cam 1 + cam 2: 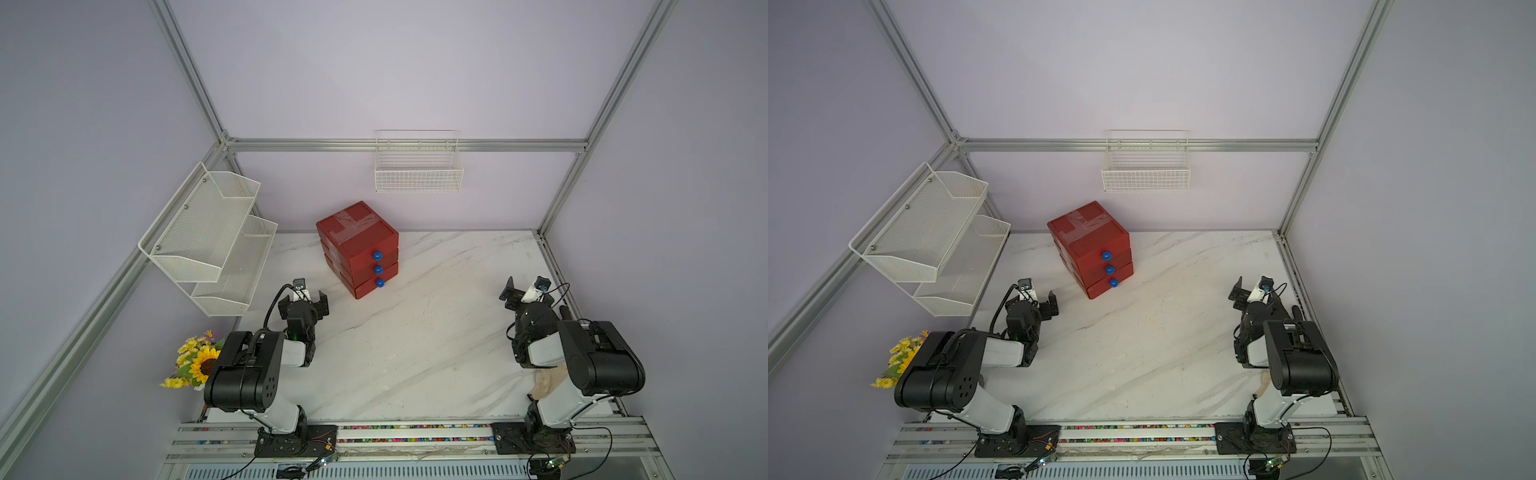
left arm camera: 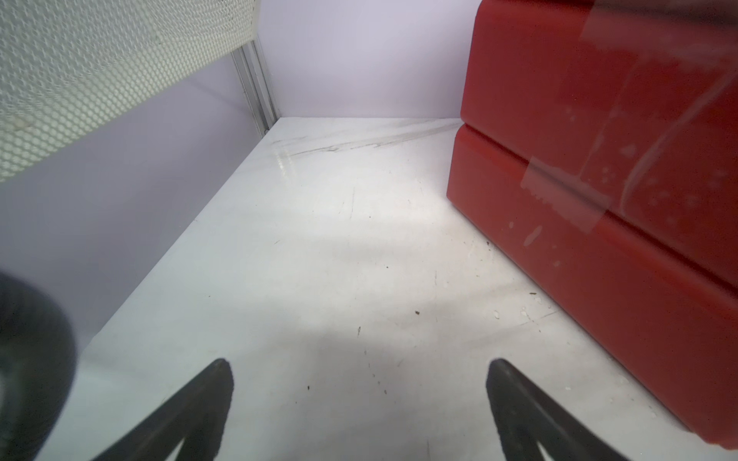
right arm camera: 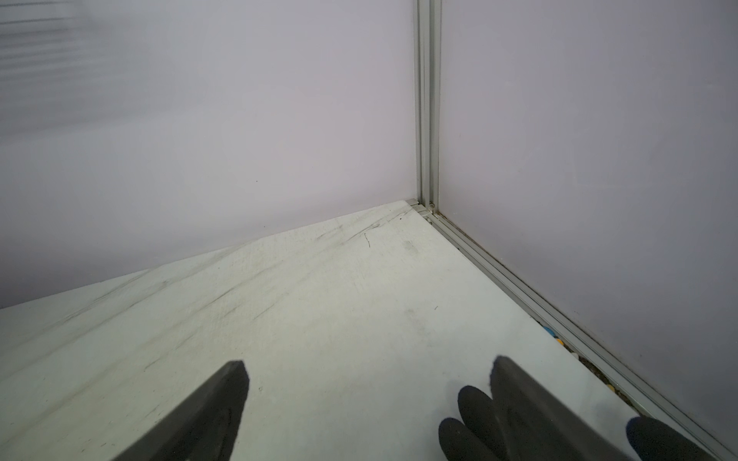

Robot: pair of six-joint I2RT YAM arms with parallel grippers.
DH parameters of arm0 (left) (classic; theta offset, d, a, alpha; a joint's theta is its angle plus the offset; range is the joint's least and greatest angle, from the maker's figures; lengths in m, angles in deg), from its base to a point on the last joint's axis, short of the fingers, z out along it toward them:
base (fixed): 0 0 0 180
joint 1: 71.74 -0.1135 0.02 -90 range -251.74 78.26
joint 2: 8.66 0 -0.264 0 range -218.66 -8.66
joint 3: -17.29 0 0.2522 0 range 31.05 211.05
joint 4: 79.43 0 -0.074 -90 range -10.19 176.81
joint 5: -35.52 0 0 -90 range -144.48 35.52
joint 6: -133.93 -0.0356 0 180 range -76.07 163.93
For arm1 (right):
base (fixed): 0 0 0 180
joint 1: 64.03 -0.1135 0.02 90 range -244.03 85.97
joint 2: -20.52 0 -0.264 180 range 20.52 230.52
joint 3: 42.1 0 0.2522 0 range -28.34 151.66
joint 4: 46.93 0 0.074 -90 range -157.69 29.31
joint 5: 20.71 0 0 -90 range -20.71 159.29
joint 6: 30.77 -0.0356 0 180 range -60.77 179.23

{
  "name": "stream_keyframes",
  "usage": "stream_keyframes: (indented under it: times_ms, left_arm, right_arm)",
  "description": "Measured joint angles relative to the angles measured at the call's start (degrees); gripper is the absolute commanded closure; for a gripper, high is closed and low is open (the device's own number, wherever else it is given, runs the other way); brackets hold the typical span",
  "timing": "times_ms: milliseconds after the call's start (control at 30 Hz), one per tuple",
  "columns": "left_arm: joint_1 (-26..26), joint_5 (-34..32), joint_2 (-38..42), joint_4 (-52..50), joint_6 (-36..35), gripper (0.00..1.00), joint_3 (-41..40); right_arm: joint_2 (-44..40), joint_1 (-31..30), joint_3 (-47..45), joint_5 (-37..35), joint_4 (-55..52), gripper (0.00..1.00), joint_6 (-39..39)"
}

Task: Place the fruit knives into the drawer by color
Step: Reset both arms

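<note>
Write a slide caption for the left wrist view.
Open left pincer over white marble-look tabletop, beside the tape-patched red plastic drawer chest; white metal mesh rack nearby.

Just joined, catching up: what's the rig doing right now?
Nothing is being handled. Both arms are folded low over the marble table, with the left gripper and the right gripper open and empty. The red drawer chest stands near the back wall with all three drawers shut. No fruit knives show in any view, so I cannot tell whether they are inside or not yet set out.
</note>
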Motion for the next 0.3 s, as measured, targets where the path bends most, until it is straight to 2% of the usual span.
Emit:
stream_keyframes:
  times_ms: [300]
  left_arm:
    - [0.0,0.17,-0.42,0.07,0.0,0.0,0.0]
  right_arm:
    - [0.0,0.0,0.0,0.0,0.02,0.03,0.0]
